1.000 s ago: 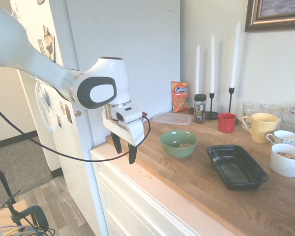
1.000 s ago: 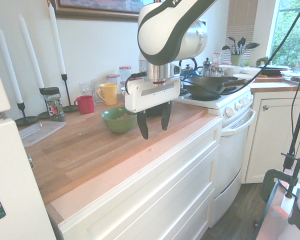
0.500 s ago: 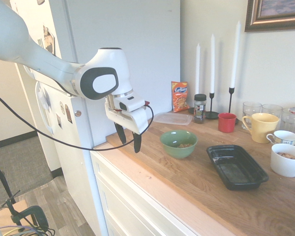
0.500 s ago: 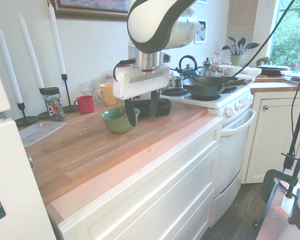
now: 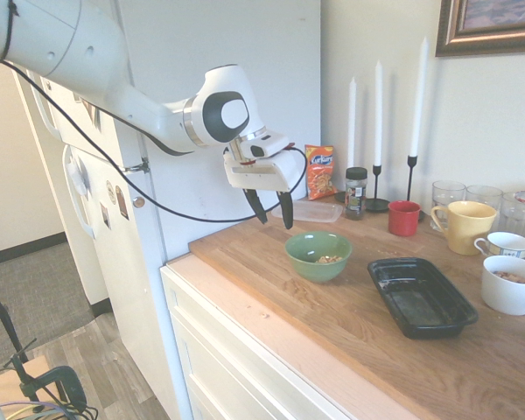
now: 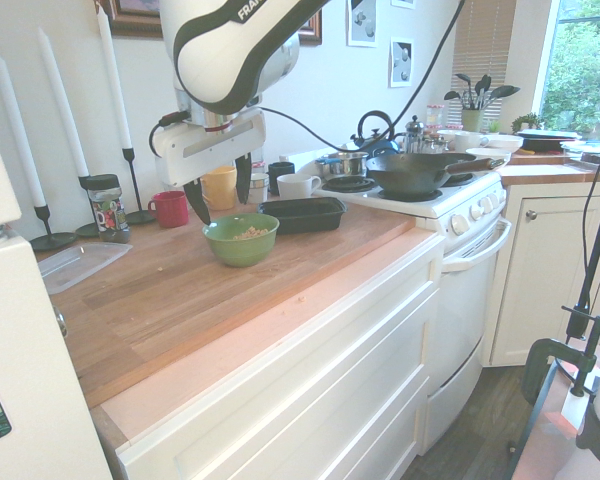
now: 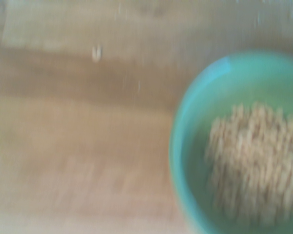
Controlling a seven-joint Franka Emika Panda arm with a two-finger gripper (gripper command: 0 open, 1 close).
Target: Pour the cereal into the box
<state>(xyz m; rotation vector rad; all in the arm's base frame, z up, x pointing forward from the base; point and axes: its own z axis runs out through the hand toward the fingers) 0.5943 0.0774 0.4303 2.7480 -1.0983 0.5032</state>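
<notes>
Green bowl (image 5: 318, 255) on the bench (image 5: 350, 306) holds the cereal (image 7: 256, 161); black box (image 5: 421, 296) beside it, fingers (image 5: 284, 210) spread apart above, holding nothing.

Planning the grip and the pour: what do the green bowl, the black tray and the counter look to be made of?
Green bowl: probably glazed ceramic, with a thick rim and a soft sheen. Black tray: likely thin plastic, glossy, with window glare on its floor and a moulded rim. Counter: wood, with plank seams and grain visible, matte.
</notes>
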